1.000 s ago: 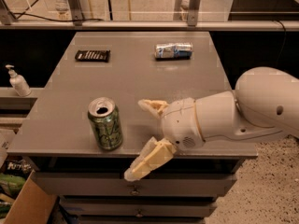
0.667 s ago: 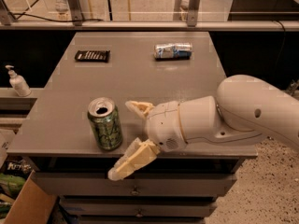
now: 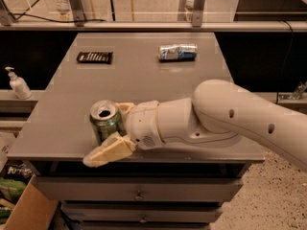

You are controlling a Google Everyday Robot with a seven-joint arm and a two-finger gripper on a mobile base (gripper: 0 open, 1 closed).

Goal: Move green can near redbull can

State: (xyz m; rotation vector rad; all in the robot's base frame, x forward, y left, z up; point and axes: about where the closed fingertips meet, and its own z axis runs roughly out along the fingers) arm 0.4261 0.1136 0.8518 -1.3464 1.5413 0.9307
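the green can (image 3: 104,122) is stood upright near the front left edge of the grey table (image 3: 144,83), with its opened top facing up. it is straddled by the gripper (image 3: 106,134), whose fingers (image 3: 109,151) are spread, one in front of the can and one behind it; firm contact cannot be confirmed. the redbull can (image 3: 177,51) is laid on its side toward the far edge, well apart. a black ribbed bar (image 3: 94,57) is placed far left.
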